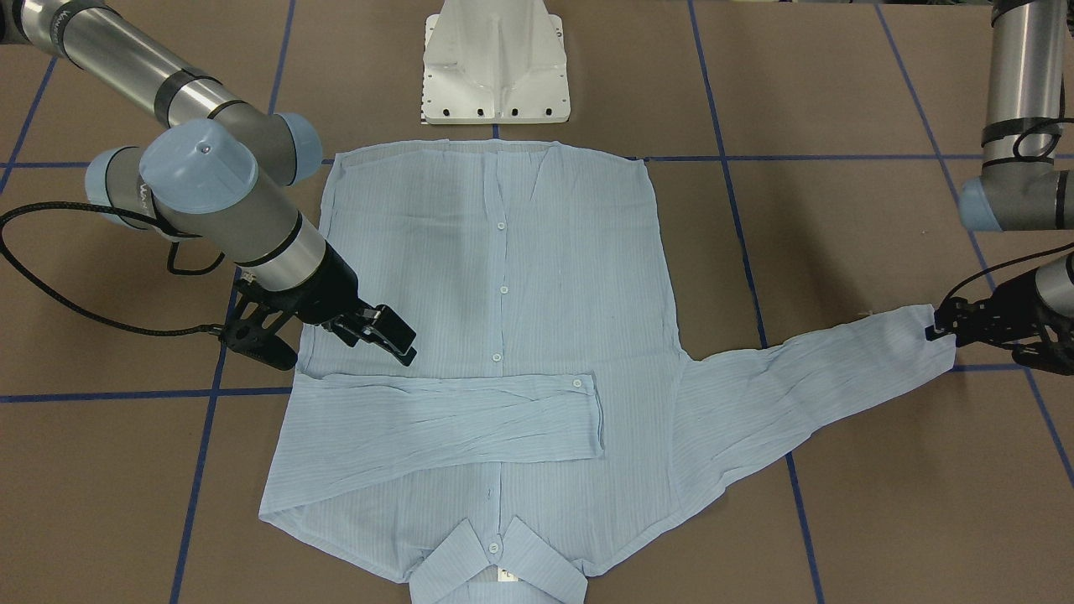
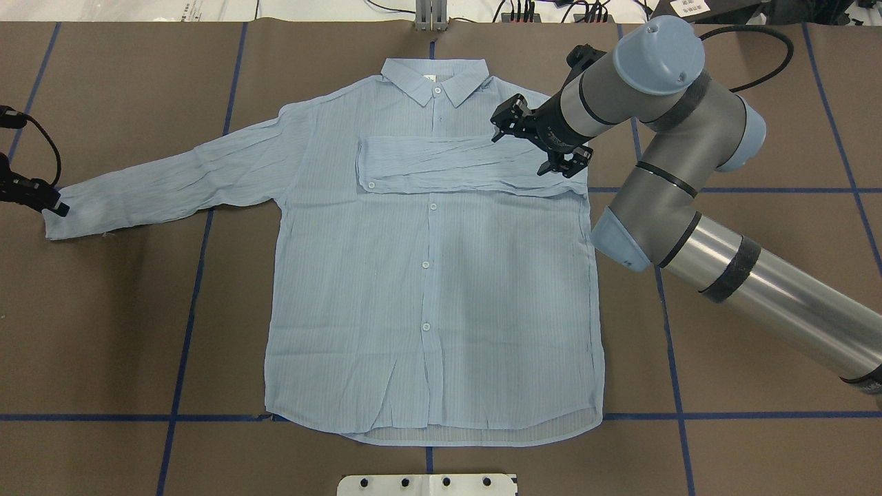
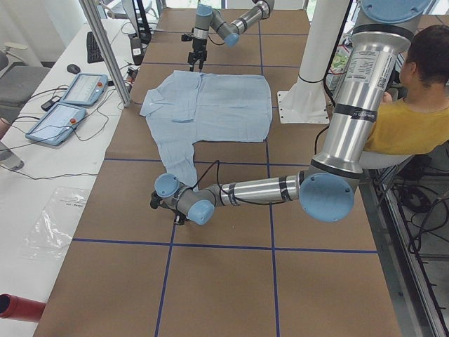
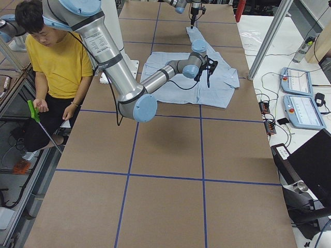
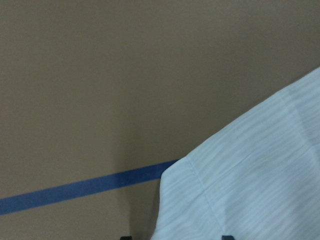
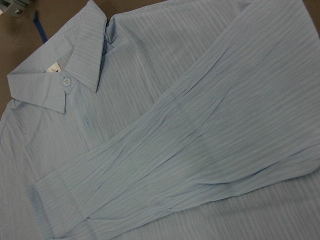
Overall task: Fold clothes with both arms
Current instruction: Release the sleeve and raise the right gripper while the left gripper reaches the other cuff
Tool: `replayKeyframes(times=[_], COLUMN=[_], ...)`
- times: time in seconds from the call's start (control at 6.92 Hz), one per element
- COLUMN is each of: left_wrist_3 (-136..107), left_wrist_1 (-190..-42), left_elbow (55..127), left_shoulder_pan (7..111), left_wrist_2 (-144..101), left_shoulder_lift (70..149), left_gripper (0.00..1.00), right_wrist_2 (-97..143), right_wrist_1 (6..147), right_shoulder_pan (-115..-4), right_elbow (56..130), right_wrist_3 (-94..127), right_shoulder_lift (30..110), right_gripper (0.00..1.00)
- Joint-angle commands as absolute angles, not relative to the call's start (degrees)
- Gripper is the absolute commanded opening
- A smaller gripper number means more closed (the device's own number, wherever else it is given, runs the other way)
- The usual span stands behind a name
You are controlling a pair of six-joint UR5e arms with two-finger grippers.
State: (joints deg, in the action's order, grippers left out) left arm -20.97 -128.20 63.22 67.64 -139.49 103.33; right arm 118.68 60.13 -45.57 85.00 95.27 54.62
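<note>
The light blue striped shirt point(image 2: 427, 289) lies flat and buttoned on the brown table, its collar point(image 2: 434, 76) on the far side from the robot. One sleeve point(image 2: 448, 165) is folded across the chest. Just above the shoulder end of that fold hangs my right gripper point(image 2: 534, 145), open and holding nothing. The other sleeve point(image 2: 172, 182) stretches out sideways. My left gripper point(image 2: 55, 205) sits at its cuff point(image 5: 250, 175). In the left wrist view the fingertips point(image 5: 227, 236) stand apart, with the cuff's edge between them.
The white pedestal base point(image 1: 495, 63) stands at the shirt's hem side. Blue tape lines point(image 2: 186, 310) grid the table. A person in a yellow top point(image 4: 57, 57) sits beside the table near the base. Tablets point(image 3: 70, 102) and cables lie on a side bench.
</note>
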Motion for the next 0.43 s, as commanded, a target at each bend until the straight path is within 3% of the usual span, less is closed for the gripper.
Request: replayKeyframes(times=[0.0, 0.29], left_wrist_3=[-21.79, -29.40], left_wrist_1=[-127.97, -127.88], left_elbow=[63.63, 65.12], left_shoulder_pan=[67.59, 67.59], left_wrist_2=[-139.66, -147.79], left_shoulder_lift=[103.53, 105.37], left_gripper=[0.00, 0.00], right_wrist_2=[118.48, 114.89], right_wrist_1=[60.12, 60.03], right_shoulder_pan=[-45.35, -43.95], right_elbow=[85.08, 85.17], right_wrist_3=[95.27, 95.19], right_shoulder_lift=[54.58, 54.67], right_gripper=[1.00, 1.00])
